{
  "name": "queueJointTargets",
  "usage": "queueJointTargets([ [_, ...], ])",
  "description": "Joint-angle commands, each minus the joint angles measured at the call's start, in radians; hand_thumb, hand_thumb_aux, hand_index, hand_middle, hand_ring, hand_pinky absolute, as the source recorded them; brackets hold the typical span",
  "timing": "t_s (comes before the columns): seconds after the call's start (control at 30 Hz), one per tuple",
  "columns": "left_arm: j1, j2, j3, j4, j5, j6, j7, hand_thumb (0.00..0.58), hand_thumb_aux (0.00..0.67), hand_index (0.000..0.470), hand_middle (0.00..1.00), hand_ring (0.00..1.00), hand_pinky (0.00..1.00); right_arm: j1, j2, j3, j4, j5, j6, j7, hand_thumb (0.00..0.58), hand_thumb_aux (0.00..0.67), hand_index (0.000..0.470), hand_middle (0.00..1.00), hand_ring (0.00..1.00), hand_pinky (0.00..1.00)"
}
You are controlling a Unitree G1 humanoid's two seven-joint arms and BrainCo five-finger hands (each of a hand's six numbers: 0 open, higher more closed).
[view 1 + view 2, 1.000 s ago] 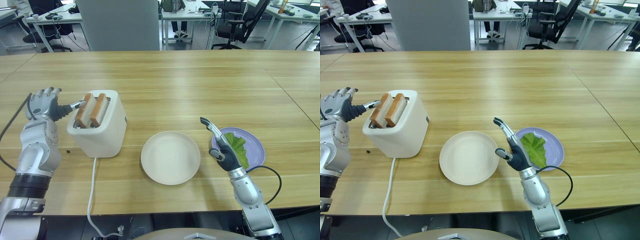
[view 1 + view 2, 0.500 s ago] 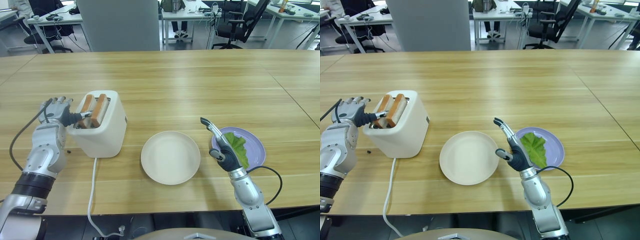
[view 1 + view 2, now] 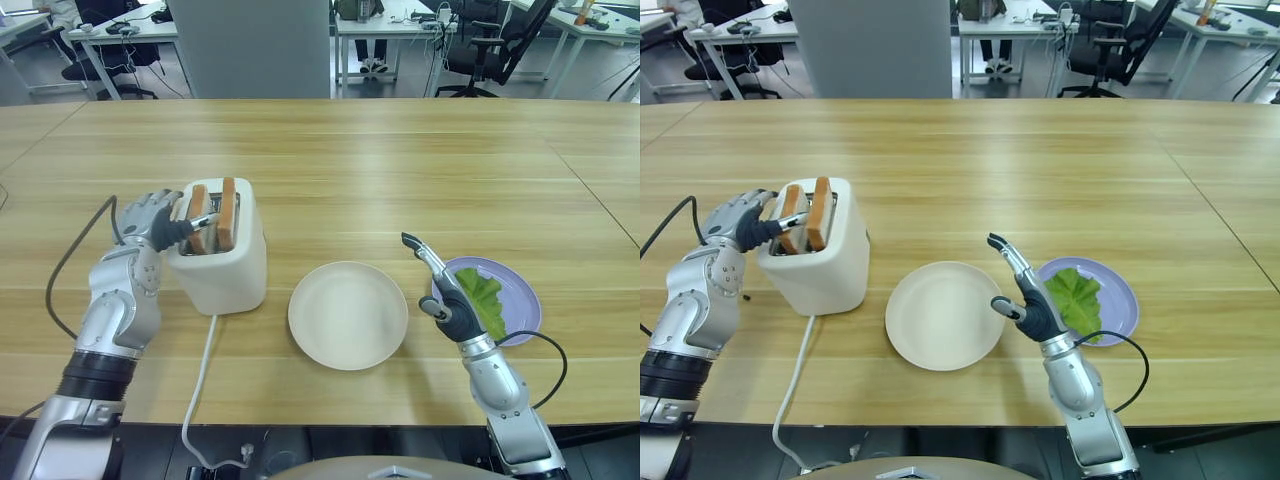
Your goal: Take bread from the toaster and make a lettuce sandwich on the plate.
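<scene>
A white toaster stands at the table's left with two toasted bread slices upright in its slots. My left hand is at the toaster's left top corner, its fingers still open at the left slice, which still sits in its slot. The right slice is untouched. An empty cream plate lies in the middle. To its right a purple plate holds a lettuce leaf. My right hand stands upright and open between the two plates, holding nothing.
The toaster's white cord trails over the table's front edge. A black cable loops from my right wrist. Bare wooden table stretches behind the plates. Office desks and chairs stand beyond the far edge.
My left hand has moved right from beside the toaster onto its top, still open at the left slice. The right hand has kept still. The view has shifted a little.
</scene>
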Motion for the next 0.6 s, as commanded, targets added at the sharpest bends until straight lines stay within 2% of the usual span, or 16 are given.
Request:
queueJointTargets([
  [0.03,-0.029,-0.016,0.076,-0.055,-0.066,-0.006,0.028,0.509,0.436,0.299,0.09,0.09,0.09,-0.002,-0.028,-0.062,0.009,-0.068,0.062,-0.031,0.000,0.000,0.000,0.00,0.00,0.00],
  [0.07,-0.030,-0.018,0.086,-0.059,-0.076,-0.006,0.029,0.558,0.539,0.370,0.27,0.27,0.27,-0.005,-0.033,-0.077,0.010,-0.075,0.080,-0.038,0.000,0.000,0.000,0.00,0.00,0.00],
  [0.1,-0.029,-0.019,0.093,-0.061,-0.083,-0.006,0.031,0.580,0.670,0.460,0.48,0.48,0.48,-0.007,-0.035,-0.091,0.009,-0.076,0.095,-0.043,0.000,0.000,0.000,0.00,0.00,0.00],
  [0.17,-0.021,-0.015,0.096,-0.054,-0.085,-0.005,0.032,0.580,0.670,0.460,0.60,0.60,0.60,-0.010,-0.037,-0.116,0.003,-0.071,0.123,-0.048,0.000,0.000,0.000,0.00,0.00,0.00],
  [0.2,-0.016,-0.013,0.094,-0.049,-0.083,-0.004,0.033,0.580,0.670,0.460,0.60,0.60,0.60,-0.011,-0.039,-0.123,0.001,-0.071,0.131,-0.049,0.000,0.000,0.000,0.00,0.00,0.00],
  [0.23,-0.007,-0.009,0.091,-0.045,-0.077,-0.001,0.034,0.580,0.670,0.460,0.65,0.65,0.65,-0.012,-0.040,-0.129,-0.002,-0.071,0.137,-0.049,0.000,0.000,0.000,0.00,0.00,0.00],
  [0.27,0.001,-0.003,0.085,-0.041,-0.070,0.001,0.033,0.580,0.670,0.460,0.67,0.67,0.67,-0.012,-0.041,-0.132,-0.003,-0.069,0.141,-0.048,0.000,0.000,0.000,0.00,0.00,0.00],
  [0.53,0.038,0.044,0.043,-0.020,0.010,0.030,0.031,0.580,0.662,0.455,0.67,0.67,0.67,-0.004,-0.041,-0.130,-0.024,-0.063,0.150,-0.044,0.000,0.000,0.000,0.00,0.00,0.00],
  [0.57,0.041,0.048,0.039,-0.023,0.022,0.036,0.031,0.506,0.431,0.296,0.65,0.65,0.65,-0.003,-0.041,-0.129,-0.025,-0.063,0.149,-0.044,0.000,0.000,0.000,0.00,0.00,0.00],
  [0.6,0.043,0.049,0.038,-0.028,0.031,0.043,0.031,0.075,0.045,0.031,0.62,0.62,0.62,-0.002,-0.041,-0.128,-0.025,-0.062,0.148,-0.044,0.000,0.000,0.000,0.00,0.00,0.00],
])
